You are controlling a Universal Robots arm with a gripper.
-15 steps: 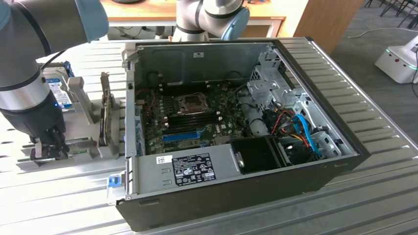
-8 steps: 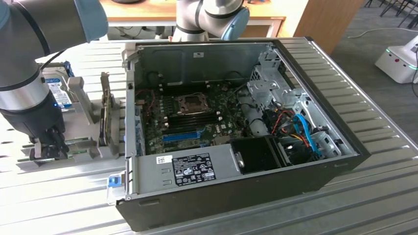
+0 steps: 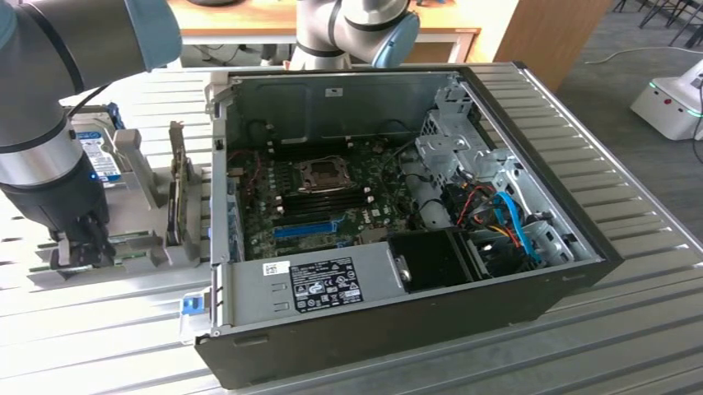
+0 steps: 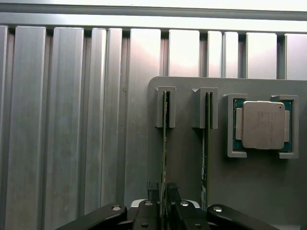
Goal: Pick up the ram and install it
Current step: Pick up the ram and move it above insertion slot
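**Exterior view.** A robot arm [image 3: 44, 140] is being shown pointing straight down at the exterior view's left. Its claw [image 3: 82, 251] is being held low over a grey fixture [image 3: 154, 267] on the ribbed metal counter [image 3: 462, 362]. Just beside the fixture, an open computer case [image 3: 329, 99] is lying on its side. Inside it, the long black memory slots [image 3: 329, 197] are being shown close to a bright blue expansion slot [image 3: 305, 230]. The step in hand is being judged as the pick-up, with the installing not yet done.

**Wrist view.** The ram [image 4: 164, 143] is being shown edge-on as a thin green stick standing in a slotted grey post of the fixture plate [image 4: 249, 191]. A second stick [image 4: 206, 143] is standing in the neighbouring post, near but apart. A square processor chip [image 4: 263, 124] is being cradled further along. The claw [image 4: 163, 194] is straddling the near end of the ram, with one of its pads [image 4: 152, 191] on each side. Slim gaps are being seen around the stick, so the claw is being read as released, not yet clenched.

For this grasp to be done well, the stick is best kept centred between the pads. The flat faces are best met squarely, so the board is not being twisted in its post. The outer pad is also best kept clear of the second stick.
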